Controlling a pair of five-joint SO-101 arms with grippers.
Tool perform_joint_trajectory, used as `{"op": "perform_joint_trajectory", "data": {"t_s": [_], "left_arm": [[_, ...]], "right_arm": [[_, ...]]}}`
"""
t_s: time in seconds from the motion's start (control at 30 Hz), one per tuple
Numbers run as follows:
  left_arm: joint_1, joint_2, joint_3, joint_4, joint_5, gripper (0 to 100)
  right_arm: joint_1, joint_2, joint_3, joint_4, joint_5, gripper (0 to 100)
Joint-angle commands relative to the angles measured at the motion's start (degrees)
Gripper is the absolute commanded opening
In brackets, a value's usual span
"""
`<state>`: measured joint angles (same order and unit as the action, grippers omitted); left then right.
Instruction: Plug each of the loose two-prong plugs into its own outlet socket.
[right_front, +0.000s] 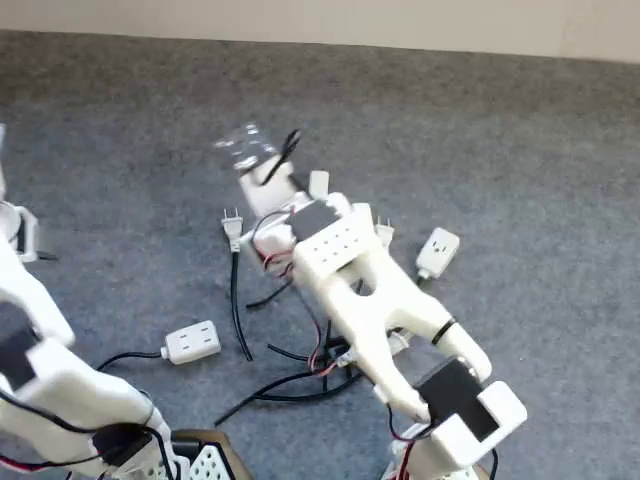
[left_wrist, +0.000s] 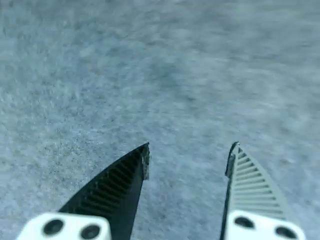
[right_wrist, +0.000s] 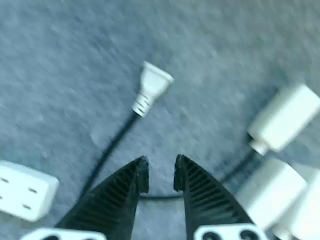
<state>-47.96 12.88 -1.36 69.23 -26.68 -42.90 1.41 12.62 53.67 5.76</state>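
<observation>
Right tool (right_wrist: 160, 172): black ridged jaws barely parted, gripping nothing. White two-prong plug on black cable (right_wrist: 152, 86) lies straight ahead, upper centre of frame. Its long axis is tilted, head to upper right, cable trailing back lower left. White outlet block (right_wrist: 22, 197) sits at lower-left edge. Left tool (left_wrist: 190, 146) spread wide over grey carpeted worktop (left_wrist: 150, 75). Right arm looks nearer, so its pick.

A carpeted indoor room, office or home cannot be told: short-pile grey carpet (right_front: 480, 130) covers the whole working surface, and along the top edge of the high view a pale wall (right_front: 300, 20) meets it in a straight line
</observation>
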Motion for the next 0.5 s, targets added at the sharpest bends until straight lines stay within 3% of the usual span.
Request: {"op": "perform_joint_trajectory", "data": {"t_s": [0.0,0.2,0.47], "left_arm": [[-4.0,11.1,-17.0,5.3,0.6,26],[-5.3,20.4,-29.3,9.2,0.6,26],[-3.2,23.1,-30.6,9.2,0.6,26]], "right_arm": [[-4.8,-0.7,4.9,-11.6,-2.1,10.1],[-6.4,2.9,10.3,-21.0,-2.4,10.1],[-6.5,19.3,1.0,-23.3,-2.5,10.1]]}}
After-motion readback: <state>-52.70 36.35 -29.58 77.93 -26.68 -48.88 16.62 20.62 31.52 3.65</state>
